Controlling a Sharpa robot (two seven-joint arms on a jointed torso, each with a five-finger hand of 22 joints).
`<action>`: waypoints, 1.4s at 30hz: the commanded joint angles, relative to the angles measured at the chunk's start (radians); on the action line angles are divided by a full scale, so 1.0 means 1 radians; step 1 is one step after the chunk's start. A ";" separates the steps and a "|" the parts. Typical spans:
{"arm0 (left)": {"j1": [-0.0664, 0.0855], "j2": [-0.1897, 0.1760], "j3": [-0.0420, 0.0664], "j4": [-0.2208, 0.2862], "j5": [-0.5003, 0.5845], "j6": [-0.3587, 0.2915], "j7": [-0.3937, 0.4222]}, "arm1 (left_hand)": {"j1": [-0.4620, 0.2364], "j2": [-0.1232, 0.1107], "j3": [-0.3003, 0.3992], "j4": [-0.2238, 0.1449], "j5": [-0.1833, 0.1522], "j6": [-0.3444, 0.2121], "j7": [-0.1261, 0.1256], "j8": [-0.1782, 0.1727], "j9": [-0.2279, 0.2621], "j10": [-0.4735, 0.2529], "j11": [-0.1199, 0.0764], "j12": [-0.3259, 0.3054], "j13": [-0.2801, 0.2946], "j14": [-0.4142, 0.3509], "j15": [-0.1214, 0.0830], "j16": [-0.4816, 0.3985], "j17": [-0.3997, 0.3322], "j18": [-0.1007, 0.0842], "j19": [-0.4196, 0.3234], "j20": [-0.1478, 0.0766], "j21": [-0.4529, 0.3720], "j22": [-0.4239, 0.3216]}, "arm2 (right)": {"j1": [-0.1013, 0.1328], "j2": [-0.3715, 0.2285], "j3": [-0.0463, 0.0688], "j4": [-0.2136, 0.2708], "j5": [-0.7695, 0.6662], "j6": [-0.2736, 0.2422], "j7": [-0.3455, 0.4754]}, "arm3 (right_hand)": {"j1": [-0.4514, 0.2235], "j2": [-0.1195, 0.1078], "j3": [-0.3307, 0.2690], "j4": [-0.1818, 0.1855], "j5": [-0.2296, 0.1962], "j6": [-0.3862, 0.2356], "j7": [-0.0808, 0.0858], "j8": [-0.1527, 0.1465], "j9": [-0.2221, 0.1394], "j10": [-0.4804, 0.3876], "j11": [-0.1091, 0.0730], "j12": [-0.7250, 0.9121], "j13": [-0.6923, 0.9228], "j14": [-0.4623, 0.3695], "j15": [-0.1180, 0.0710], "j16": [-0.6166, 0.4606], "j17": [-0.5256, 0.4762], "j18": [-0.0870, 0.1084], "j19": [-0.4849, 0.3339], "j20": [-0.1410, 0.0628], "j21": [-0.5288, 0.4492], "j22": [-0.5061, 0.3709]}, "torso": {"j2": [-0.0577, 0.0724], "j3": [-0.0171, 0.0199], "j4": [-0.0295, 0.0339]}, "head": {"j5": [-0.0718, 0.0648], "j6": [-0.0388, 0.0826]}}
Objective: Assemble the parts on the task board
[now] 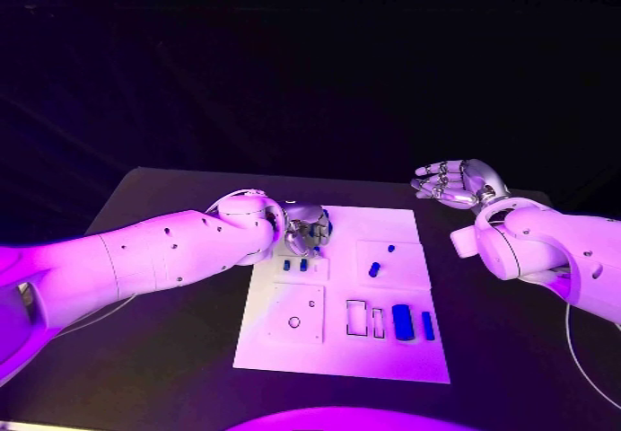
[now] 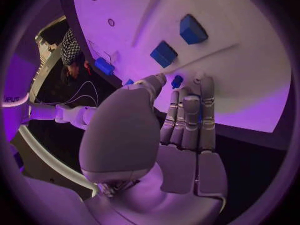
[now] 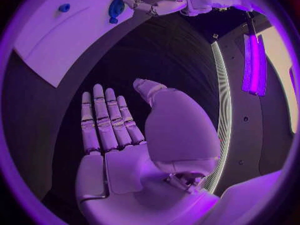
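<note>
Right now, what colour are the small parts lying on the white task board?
Blue. The small parts stand out against the white task board most clearly in the head view.

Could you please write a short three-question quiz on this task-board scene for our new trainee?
1. True or false: the right hand rests on the task board.
2. Which hand is over the board's far left corner? A) left hand B) right hand
3. Fill in: the right hand is held off the board, fingers apart, holding ____.

Key: 1 false; 2 A; 3 nothing
</note>
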 commanded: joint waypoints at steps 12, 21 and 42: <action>0.000 0.008 0.000 -0.004 -0.008 0.037 -0.032 | 0.049 0.015 0.064 -0.020 -0.004 0.042 0.001 -0.012 -0.017 0.031 -0.005 -0.004 -0.017 0.021 -0.004 0.040 0.020 0.014 0.004 -0.005 0.039 0.024 | 0.000 0.000 0.000 0.004 -0.004 0.018 0.003 | -0.003 0.005 0.000 -0.006 -0.002 -0.004 0.087 -0.003 -0.001 -0.003 -0.001 -0.004 -0.001 0.000 0.006 -0.003 -0.001 0.004 -0.007 -0.001 0.000 -0.002 | -0.001 -0.0005 0.0006 | 0.000 -0.002; -0.002 0.011 0.000 -0.010 -0.018 0.039 -0.033 | 0.056 0.014 0.097 -0.037 -0.005 0.056 0.003 -0.019 -0.025 0.052 -0.010 -0.008 -0.026 0.041 -0.008 0.062 0.044 0.015 -0.001 -0.009 0.062 0.041 | 0.000 0.001 0.000 0.003 -0.004 0.021 0.002 | -0.003 0.005 0.000 -0.006 -0.002 -0.004 0.087 -0.003 -0.001 -0.003 -0.001 -0.004 -0.001 0.000 0.006 -0.003 -0.001 0.004 -0.007 -0.001 0.000 -0.002 | -0.001 -0.0011 0.0008 | -0.001 -0.002; -0.010 0.018 0.000 -0.015 -0.018 0.030 -0.006 | 0.029 0.024 0.165 -0.083 -0.009 0.129 -0.012 -0.024 -0.024 0.143 -0.035 -0.041 -0.051 0.118 -0.030 0.113 0.114 0.016 -0.006 -0.024 0.124 0.084 | 0.000 0.001 0.000 0.004 -0.004 0.023 0.003 | -0.004 0.006 0.000 -0.006 -0.002 -0.004 0.087 -0.003 -0.002 -0.003 -0.001 -0.004 -0.001 0.001 0.006 -0.004 -0.003 0.004 -0.008 0.000 0.001 -0.003 | -0.001 0.0002 0.0001 | -0.002 -0.004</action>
